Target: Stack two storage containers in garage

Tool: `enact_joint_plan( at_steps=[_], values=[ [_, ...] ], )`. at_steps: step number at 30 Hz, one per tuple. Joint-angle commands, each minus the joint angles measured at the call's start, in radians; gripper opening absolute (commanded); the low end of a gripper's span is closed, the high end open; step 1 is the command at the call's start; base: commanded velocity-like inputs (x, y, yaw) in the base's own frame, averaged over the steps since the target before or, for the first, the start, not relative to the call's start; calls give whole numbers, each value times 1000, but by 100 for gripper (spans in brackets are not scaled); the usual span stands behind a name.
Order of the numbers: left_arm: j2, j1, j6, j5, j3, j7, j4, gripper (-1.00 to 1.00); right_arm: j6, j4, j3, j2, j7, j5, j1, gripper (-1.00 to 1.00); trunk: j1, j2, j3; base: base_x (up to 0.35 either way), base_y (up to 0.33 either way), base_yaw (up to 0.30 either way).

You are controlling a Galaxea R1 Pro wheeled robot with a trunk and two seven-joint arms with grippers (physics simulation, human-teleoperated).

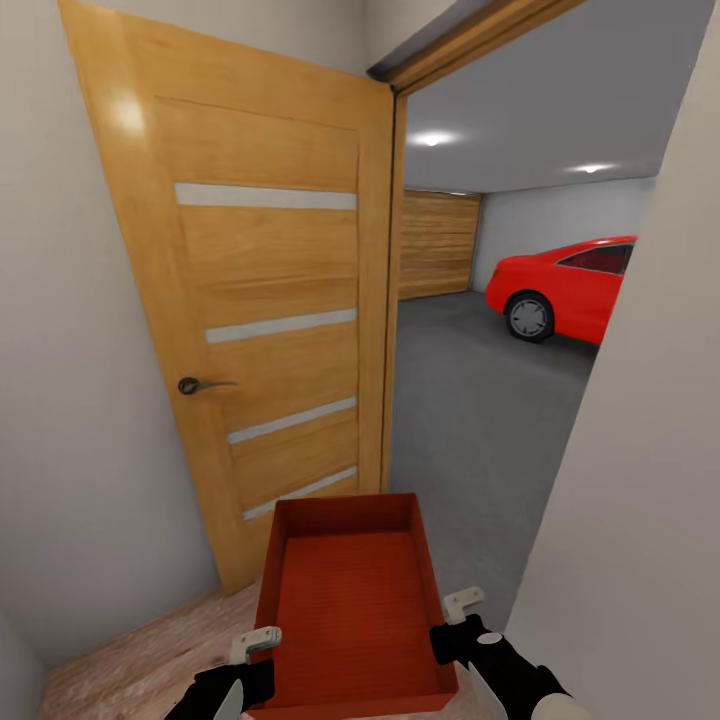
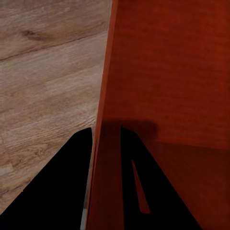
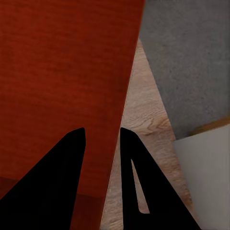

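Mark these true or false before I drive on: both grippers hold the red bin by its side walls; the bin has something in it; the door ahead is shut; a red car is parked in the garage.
1. Both grippers hold the bin: true. The left gripper and right gripper each straddle a side wall of the red bin.
2. The bin has something in it: false. It is empty.
3. The door is shut: false. The wooden door stands open, showing the garage floor.
4. A red car is parked in the garage: true. The car stands ahead on the right.
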Motion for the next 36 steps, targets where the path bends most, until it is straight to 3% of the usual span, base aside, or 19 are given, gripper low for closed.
enact_joint_plan(
  at_steps=[1, 36],
  values=[
    [-1, 0, -7, -24, 1, 11, -3, -100, 6, 1, -9, 35, 21, 2, 0, -100, 1, -1, -1, 164, 231, -9],
    [-1, 0, -7, -24, 1, 11, -3, -100, 6, 1, -8, 36, 21, 2, 0, -100, 1, -1, -1, 201, 181, 0]
  ],
)
